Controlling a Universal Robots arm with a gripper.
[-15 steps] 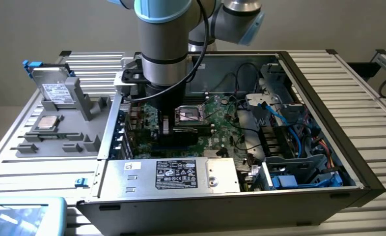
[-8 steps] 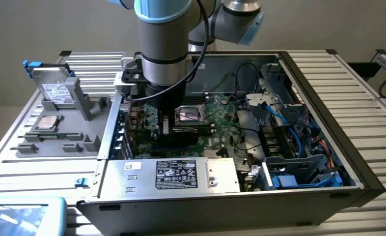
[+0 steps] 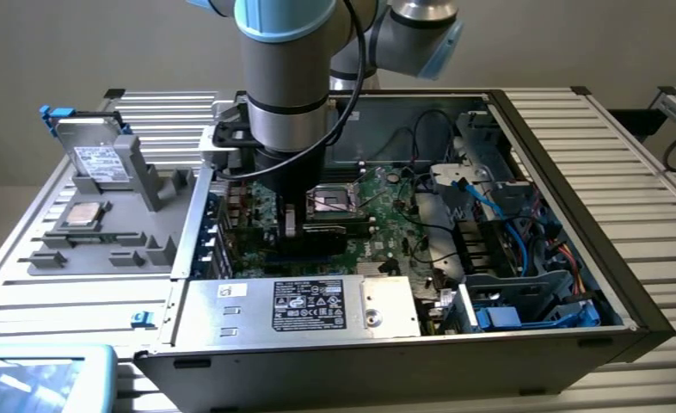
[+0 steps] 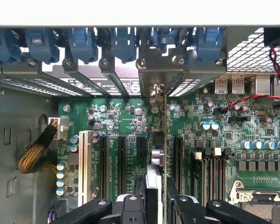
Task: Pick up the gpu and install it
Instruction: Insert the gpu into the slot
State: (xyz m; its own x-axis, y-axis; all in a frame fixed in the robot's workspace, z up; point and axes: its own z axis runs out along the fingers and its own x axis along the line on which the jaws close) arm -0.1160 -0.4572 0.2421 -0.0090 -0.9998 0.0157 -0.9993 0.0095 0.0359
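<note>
In the wrist view the gpu (image 4: pixel 155 156) stands on edge between my fingers (image 4: pixel 137 198), seen as a thin upright card. Its metal bracket (image 4: pixel 161 70) sits against the case's rear slot wall. My gripper (image 4: pixel 154 191) is shut on the card, which is over the black expansion slots (image 4: pixel 141 149) of the motherboard (image 4: pixel 126 116). I cannot tell whether its lower edge is seated in a slot. In the exterior view my gripper (image 3: pixel 289 225) reaches down into the open computer case (image 3: pixel 568 258), with the dark gpu (image 3: pixel 306 248) below it.
A row of blue slot clips (image 4: pixel 84 44) lines the case's rear wall. A white slot (image 4: pixel 82 163) and a braided cable (image 4: pixel 35 151) lie beside the black slots. The power supply (image 3: pixel 315 305), CPU socket (image 3: pixel 332 202) and blue cables (image 3: pixel 488 198) surround the card. A hard drive (image 3: pixel 100 163) stands on the grey rack at the exterior view's left.
</note>
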